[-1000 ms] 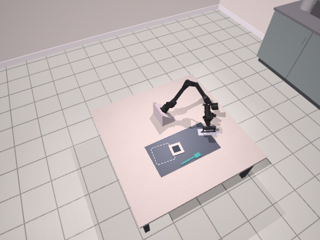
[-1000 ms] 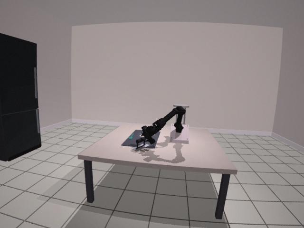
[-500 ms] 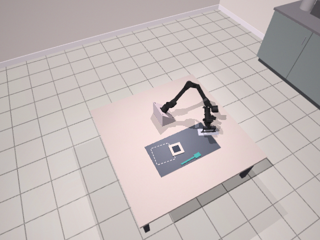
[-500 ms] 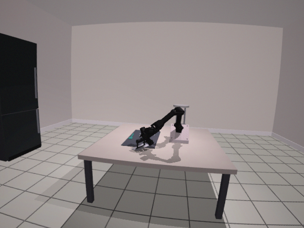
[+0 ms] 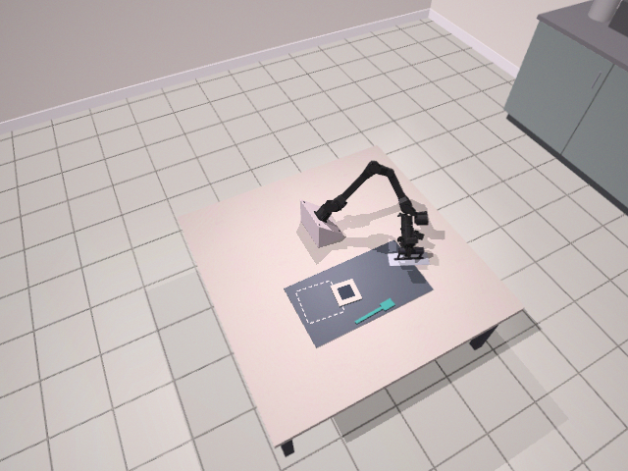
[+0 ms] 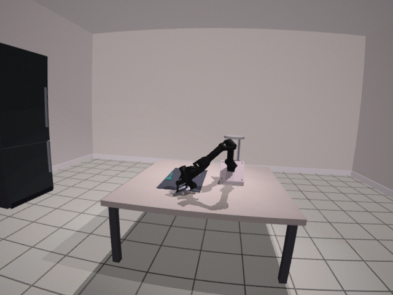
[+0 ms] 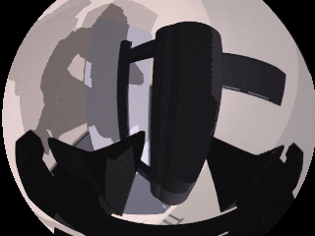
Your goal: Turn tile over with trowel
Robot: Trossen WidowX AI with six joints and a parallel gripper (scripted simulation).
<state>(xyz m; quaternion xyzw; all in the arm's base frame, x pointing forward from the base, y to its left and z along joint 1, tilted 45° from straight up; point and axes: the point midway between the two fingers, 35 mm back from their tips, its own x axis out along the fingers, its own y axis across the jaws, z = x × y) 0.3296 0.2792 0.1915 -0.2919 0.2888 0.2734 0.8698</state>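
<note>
The table fills the middle of the tiled room, and on it lies the dark mat. The black arm rises from its wedge-shaped base, bends over and drops down at the mat's far corner. There the gripper sits low over that corner, right above the trowel's pale flat blade at the mat's edge. Its fingers are parted about midway and the trowel's thick black handle is between them. Across the mat, the white-bordered tile lies flat with its dark marked square facing up, overlapping one corner of the dashed outline rather than sitting inside it. The teal spatula rests on the mat just beside the tile, well apart from the gripper.
</note>
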